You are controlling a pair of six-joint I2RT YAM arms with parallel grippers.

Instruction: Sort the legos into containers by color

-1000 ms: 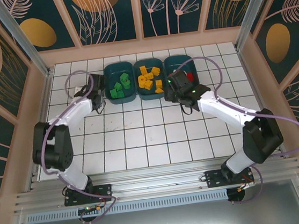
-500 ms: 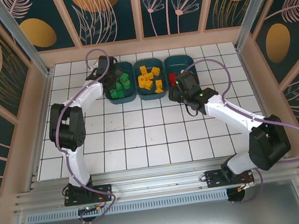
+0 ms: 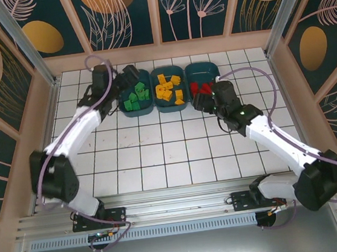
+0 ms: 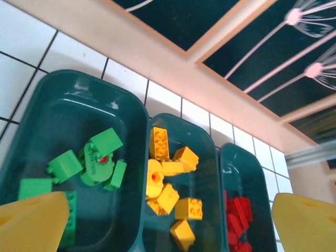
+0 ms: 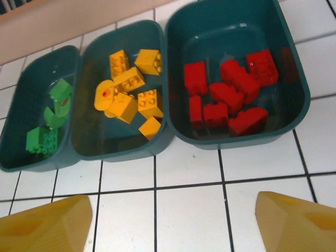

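Three dark teal containers stand side by side at the back of the table. The left one [image 3: 136, 112] holds green legos [image 4: 97, 157], the middle one [image 3: 171, 109] holds yellow legos [image 5: 131, 94], and the right one [image 3: 201, 66] holds red legos [image 5: 231, 94]. My left gripper [image 4: 168, 228] hangs open above the bins, with its yellow fingertips [image 4: 34, 220] spread wide and nothing between them. My right gripper [image 5: 170, 226] is open too. It is over the front edge of the right bin and holds nothing.
A low beige wall [image 3: 160, 51] runs right behind the bins. White tiled floor [image 3: 159, 151] stretches from the bins toward the arm bases. No loose bricks show on the tiles.
Both grippers have opened wide. The left arm swung from the tiles left of the bins to above them. The right gripper rose a little at the front edge of the red bin.
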